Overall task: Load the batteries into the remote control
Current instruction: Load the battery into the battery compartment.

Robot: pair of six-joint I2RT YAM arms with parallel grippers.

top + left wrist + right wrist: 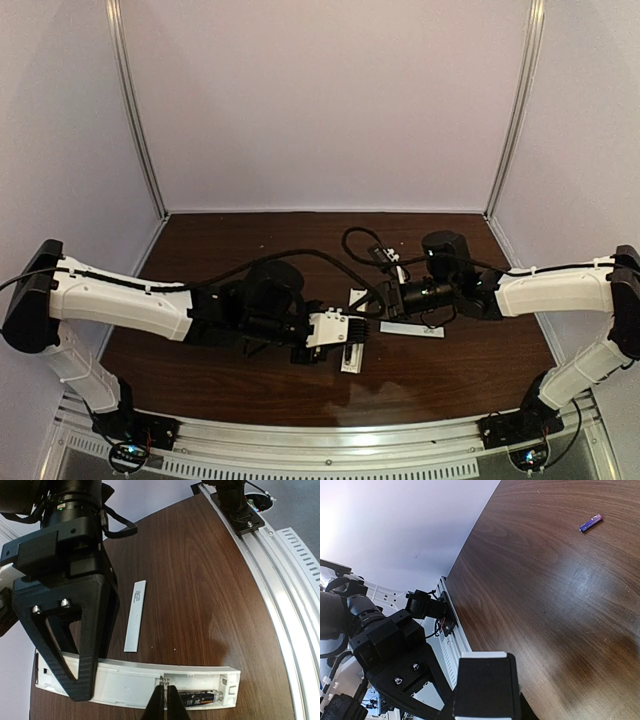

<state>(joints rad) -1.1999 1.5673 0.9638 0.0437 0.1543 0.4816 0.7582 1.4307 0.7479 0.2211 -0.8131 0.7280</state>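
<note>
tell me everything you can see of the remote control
The remote control is a long, slim white plastic bar held up above the dark wooden table. Its back is uncovered: one dark battery sits in the bay nearer one end, and the neighbouring bay is empty. The black right fingers clamp it near the other end, and the shut left fingers point at the inner end of the compartment.

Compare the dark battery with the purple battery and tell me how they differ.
Colour: the dark battery is black with pale print, while the purple battery is bluish-purple.
Place: the dark battery sits in the open compartment of the remote control, while the purple battery lies loose on the bare table, well apart from the remote.
Both are small, slim cylinders lying on their sides.
</note>
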